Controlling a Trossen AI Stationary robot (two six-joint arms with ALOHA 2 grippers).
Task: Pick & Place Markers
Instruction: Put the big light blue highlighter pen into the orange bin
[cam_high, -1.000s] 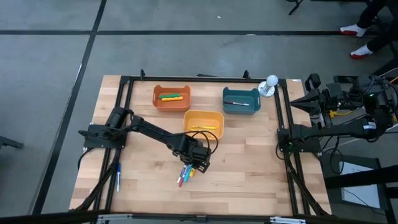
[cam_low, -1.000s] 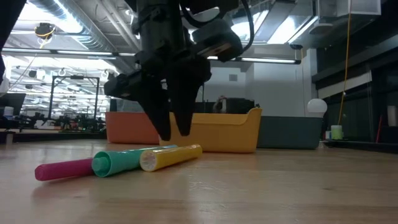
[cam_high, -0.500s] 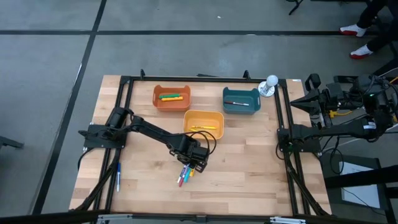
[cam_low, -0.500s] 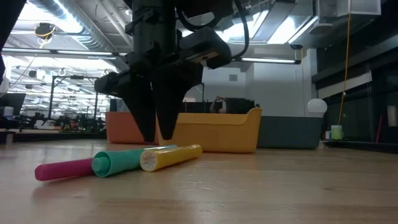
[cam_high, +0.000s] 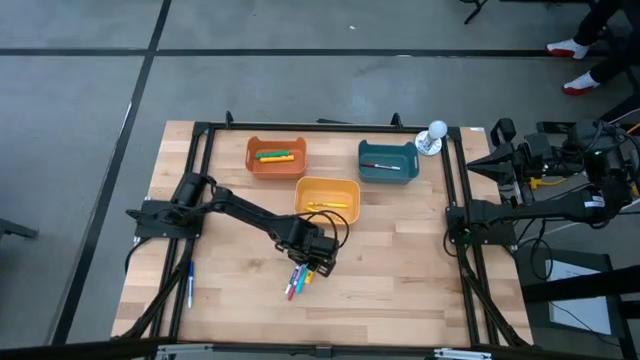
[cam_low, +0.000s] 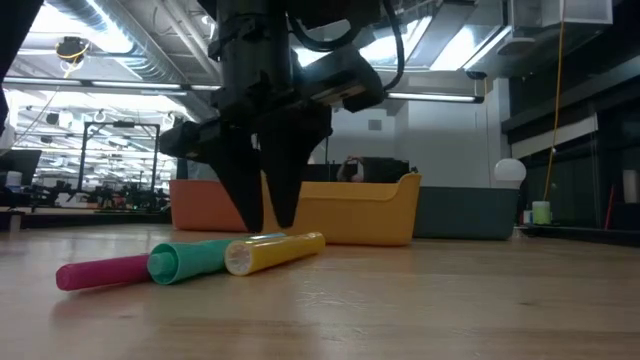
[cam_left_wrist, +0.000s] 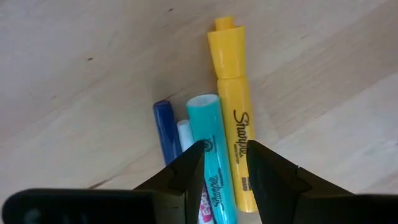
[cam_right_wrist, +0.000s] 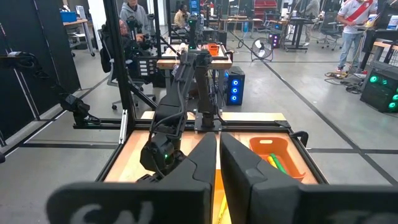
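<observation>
hovering low over the loose markers (cam_high: 298, 281) near the table's (cam_high: 400, 290) front middle, the left gripper (cam_left_wrist: 225, 163) has drifted sideways and back across the last second without descending. its jaws stand partly apart, straddling the teal marker (cam_left_wrist: 212, 155) beside the yellow marker (cam_left_wrist: 235, 134), gripping nothing. judgement: alignment is being settled, pickup not begun. right gripper (cam_right_wrist: 219, 149) waits at the right edge, jaws together.
</observation>
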